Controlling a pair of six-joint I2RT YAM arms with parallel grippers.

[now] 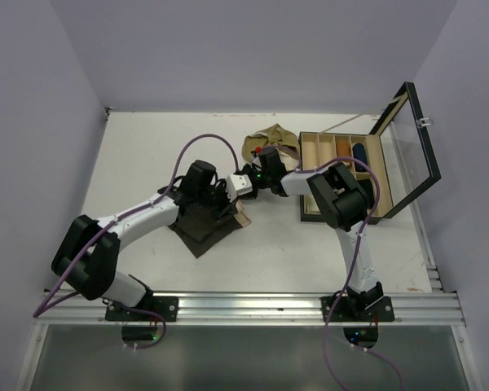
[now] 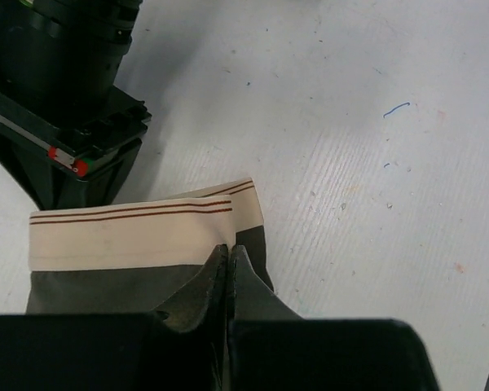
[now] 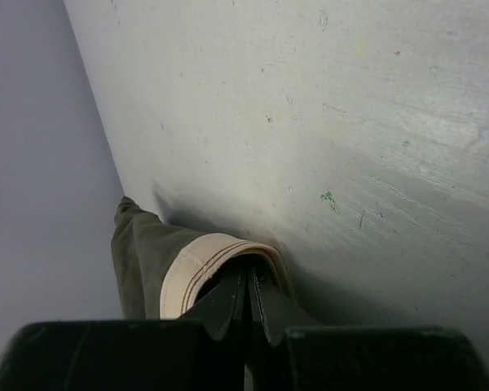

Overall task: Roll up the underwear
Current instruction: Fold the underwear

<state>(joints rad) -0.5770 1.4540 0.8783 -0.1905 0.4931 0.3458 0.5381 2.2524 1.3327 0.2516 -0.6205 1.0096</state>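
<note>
1. Pinching one garment between them, both arms meet at mid-table over the dark brown underwear (image 1: 197,228). It lies spread on the table with its beige waistband (image 2: 130,232) at the edge nearest the right arm.
2. Left gripper (image 2: 230,254): jaws pressed together on the waistband, near one corner.
3. Right gripper (image 3: 248,273): jaws likewise closed, nipping a fold of the waistband that curls up over the fingertips. In the left wrist view its black body stands just beside the band's other end.
4. Olive-tan underwear (image 1: 269,142) sits crumpled farther back, just beside an open box (image 1: 322,151) with compartments, and neither arm touches it.
5. Judged from this, the roll is only starting, at the waistband end, with nothing wound yet.
6. To do it well, the two grips should travel together, turning the band over onto the dark cloth in one even line. If one side leads, the roll will likely come out cone-shaped.
7. Tension matters: enough pull to take up slack between the grips, but not so much that the garment slides across the smooth table.
8. Risk: both grips hold thin edges, so cloth may slip free as the wrists turn. A slow turn seems safer.
</note>
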